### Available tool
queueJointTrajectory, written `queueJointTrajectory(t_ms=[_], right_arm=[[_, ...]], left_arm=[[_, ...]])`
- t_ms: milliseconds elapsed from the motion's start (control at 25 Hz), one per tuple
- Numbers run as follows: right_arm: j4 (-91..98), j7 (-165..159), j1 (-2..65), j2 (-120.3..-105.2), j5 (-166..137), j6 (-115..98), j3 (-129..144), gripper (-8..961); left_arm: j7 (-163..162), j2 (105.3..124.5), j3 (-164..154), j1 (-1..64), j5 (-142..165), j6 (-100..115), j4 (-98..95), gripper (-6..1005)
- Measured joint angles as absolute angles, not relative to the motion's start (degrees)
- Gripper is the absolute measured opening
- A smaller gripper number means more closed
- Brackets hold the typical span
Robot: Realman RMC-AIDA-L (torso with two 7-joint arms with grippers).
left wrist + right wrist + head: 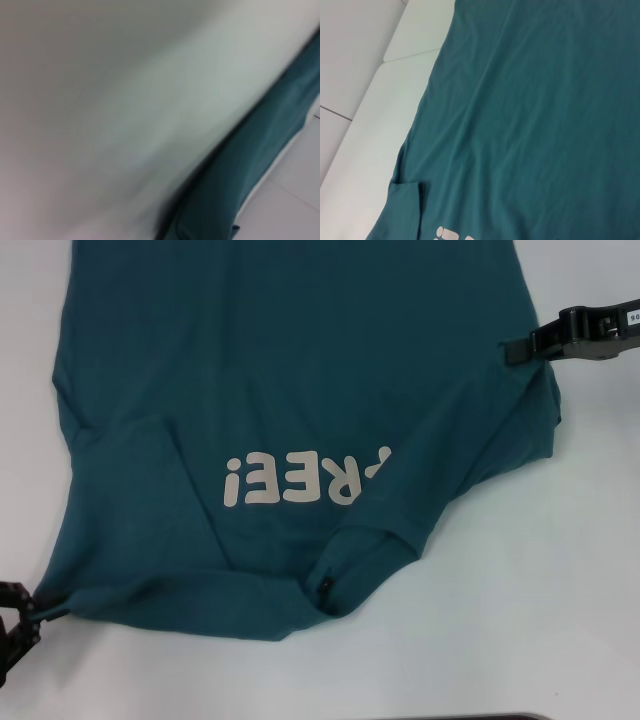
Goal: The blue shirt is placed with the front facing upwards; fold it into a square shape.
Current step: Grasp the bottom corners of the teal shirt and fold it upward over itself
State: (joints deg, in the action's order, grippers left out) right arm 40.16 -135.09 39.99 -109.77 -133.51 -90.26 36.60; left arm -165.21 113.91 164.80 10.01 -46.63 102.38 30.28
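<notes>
At the near left corner of the head view, the left pincer (22, 612) sits low at the edge of the white worktop (560, 590), closed on a bunched corner of the blue shirt (300, 370). The cloth gathers into a small knot right at the black fingers, and creases run from there along the shirt's near edge. The left wrist view shows only a blurred band of the teal fabric (250, 165) against pale worktop.

The shirt covers most of the middle of the worktop, front up, with its collar toward the robot. The left sleeve is folded inward over the body, its edge making a diagonal ridge. Pale block lettering (300, 478) crosses the chest, reading upside down from the robot's side; its right end is covered by a fold of fabric that has been laid over from the right shoulder. Just below the lettering the collar (345, 575) bunches up, with a small black spot (325, 585) showing on it.

On the right, the right pincer (512, 350) reaches in from the edge of the head view, touching the shirt's right edge near the folded-over flap. I cannot tell whether its fingers are closed on the cloth or apart. The right wrist view looks over the smooth body of the shirt (530, 110) and the folded left sleeve.
</notes>
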Motion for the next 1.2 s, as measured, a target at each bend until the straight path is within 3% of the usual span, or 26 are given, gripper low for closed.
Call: queueJointTrajectory(t_ms=[320, 680, 1200], right_arm=[[39.8, -135.16, 39.72, -109.97, -133.3, -90.98, 34.63, 23], [40.03, -135.29, 36.58, -109.64, -129.1, -96.49, 31.13, 23], [40.95, -134.71, 31.36, -106.5, -123.44, -102.34, 24.44, 23]], left_arm=[[-144.55, 113.5, 164.85, 10.16, -58.88, 109.1, 30.67, 36], [-132.15, 111.32, 164.7, 15.27, -63.62, 111.48, 30.83, 35], [-139.27, 111.1, 164.15, 23.84, -70.86, 100.52, 30.48, 34]])
